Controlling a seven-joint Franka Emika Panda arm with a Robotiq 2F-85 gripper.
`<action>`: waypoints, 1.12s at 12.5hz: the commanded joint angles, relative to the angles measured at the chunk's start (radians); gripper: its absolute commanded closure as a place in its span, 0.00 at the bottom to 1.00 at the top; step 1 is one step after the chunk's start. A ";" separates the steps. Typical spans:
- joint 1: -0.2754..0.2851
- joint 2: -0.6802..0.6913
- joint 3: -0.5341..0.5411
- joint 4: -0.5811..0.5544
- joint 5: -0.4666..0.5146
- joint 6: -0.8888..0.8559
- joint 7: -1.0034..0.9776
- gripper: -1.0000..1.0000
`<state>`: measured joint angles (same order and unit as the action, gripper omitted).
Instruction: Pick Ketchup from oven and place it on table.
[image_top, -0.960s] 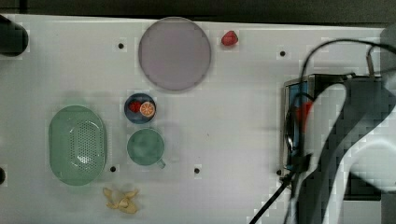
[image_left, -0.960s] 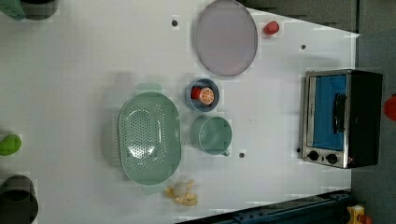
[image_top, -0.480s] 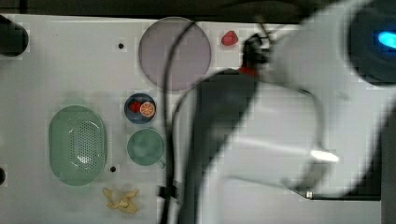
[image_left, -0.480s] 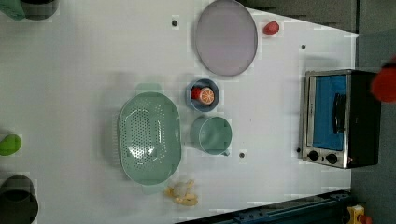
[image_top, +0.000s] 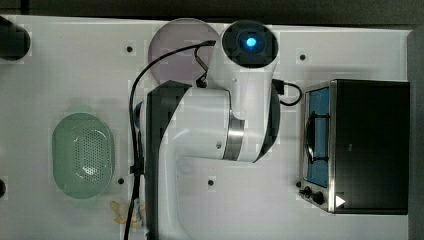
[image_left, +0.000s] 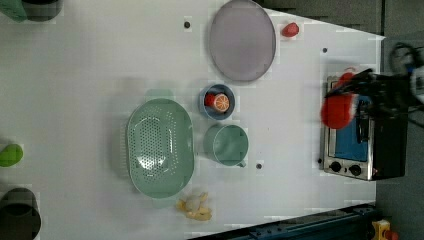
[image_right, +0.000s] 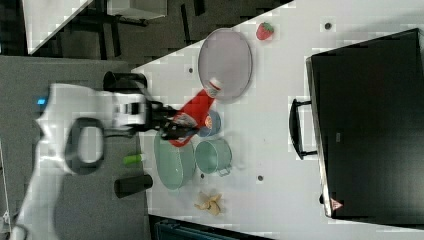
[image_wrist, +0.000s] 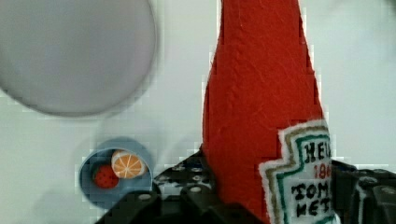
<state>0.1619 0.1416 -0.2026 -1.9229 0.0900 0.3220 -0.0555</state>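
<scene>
Since a second ago the arm has swung off the oven (image_top: 367, 145) and out over the middle of the table (image_top: 65, 65), so in the top view its white body now covers the small bowl and cup that were in plain sight before. And it's got the ketchup (image_right: 196, 114) with it: in the right view the gripper (image_right: 172, 127) is clamped around the bottle's lower half, bottle lying tilted with its white cap pointing toward the lilac plate (image_right: 225, 62), held up above the table rather than resting on it. Wrist view shows the red body and the shield label right up against the black fingers (image_wrist: 140, 205), with the blue bowl (image_wrist: 115, 171) holding an orange slice and a strawberry underneath. Green colander (image_left: 159, 148), green cup (image_left: 227, 145) and the banana peel (image_left: 195, 206) haven't budged in the left view. Oven door looks shut.
</scene>
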 joint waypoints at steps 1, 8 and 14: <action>-0.039 -0.045 -0.001 -0.130 -0.023 0.144 0.049 0.36; -0.024 0.098 0.011 -0.350 -0.022 0.526 0.049 0.36; -0.016 0.184 0.024 -0.344 -0.020 0.590 0.049 0.00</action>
<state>0.1431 0.3640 -0.1815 -2.2891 0.0675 0.8872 -0.0287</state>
